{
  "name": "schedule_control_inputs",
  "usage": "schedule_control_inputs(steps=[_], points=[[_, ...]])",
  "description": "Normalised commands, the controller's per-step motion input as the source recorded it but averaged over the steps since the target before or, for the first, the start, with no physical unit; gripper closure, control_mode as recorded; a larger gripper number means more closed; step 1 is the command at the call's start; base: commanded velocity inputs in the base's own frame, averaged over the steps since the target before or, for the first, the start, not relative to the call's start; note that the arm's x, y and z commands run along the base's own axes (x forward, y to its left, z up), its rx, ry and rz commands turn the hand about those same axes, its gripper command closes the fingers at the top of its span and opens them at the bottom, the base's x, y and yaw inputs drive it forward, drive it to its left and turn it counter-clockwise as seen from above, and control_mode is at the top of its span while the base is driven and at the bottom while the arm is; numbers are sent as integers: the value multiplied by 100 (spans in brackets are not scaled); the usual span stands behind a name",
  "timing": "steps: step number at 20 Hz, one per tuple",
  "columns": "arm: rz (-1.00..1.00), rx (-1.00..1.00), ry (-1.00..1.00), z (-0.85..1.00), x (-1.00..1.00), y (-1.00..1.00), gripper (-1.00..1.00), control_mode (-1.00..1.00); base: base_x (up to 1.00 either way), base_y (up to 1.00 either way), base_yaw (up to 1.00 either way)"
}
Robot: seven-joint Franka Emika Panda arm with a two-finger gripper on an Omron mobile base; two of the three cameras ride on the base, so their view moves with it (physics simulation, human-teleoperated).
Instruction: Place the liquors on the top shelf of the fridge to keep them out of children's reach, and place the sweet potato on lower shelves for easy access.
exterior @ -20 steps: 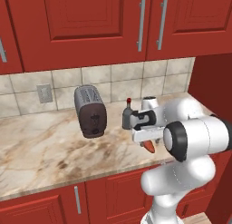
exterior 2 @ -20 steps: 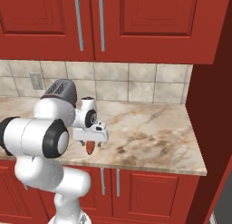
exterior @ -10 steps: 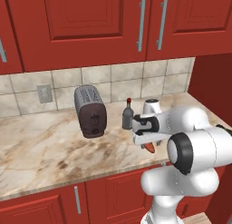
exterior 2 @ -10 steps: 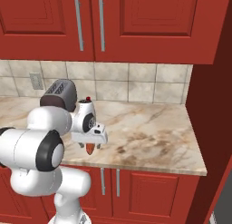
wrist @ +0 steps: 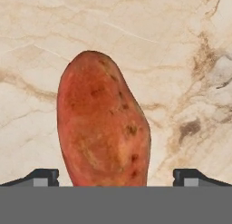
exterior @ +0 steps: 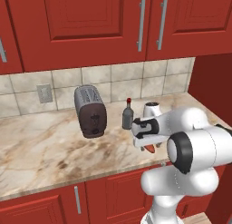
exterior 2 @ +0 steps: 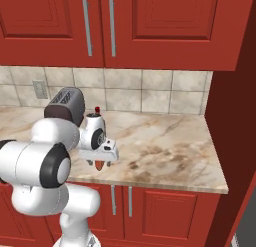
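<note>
The sweet potato (wrist: 103, 128), orange-red with dark specks, lies on the marble counter (wrist: 172, 46) right under my hand. My gripper (wrist: 117, 177) is open, with one dark fingertip on each side of the tuber and a gap between them and it. In the base views the gripper (exterior: 149, 143) (exterior 2: 101, 160) points down over the sweet potato (exterior: 151, 149) (exterior 2: 100, 165) near the counter's front edge. One of the liquors, a slim grey bottle (exterior: 128, 115) with a red cap (exterior 2: 97, 109), stands just behind my hand. The fridge and its shelves are out of view.
A dark toaster (exterior: 90, 110) (exterior 2: 65, 105) stands against the tiled wall, left of the bottle. Red upper cabinets (exterior: 113, 23) hang above the counter. A tall red side panel (exterior 2: 245, 116) closes the counter's right end. My own elbow (exterior: 195, 146) bulks close to the counter edge.
My hand has come down a little over the sweet potato, and the elbow has swung down and outward. The jaws have stayed open; the bottle and toaster have not moved.
</note>
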Motion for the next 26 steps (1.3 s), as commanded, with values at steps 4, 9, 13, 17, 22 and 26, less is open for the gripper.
schedule_control_inputs(steps=[4, 9, 13, 17, 22, 26], points=[[0, 0, -3, -16, 12, 0, -100, -100, 0, 0, 0], [3, 1, -8, -34, 7, 0, -100, -100, 0, 0, 0], [3, 0, -4, -53, 0, 0, 100, -100, 0, 0, 0], [0, -1, 8, -54, -20, 0, 100, -100, 0, 0, 0], [0, -3, 12, -35, -22, 3, 100, -100, 0, 0, 0], [0, 0, 1, 0, 0, 0, 100, -100, 0, 0, 0]])
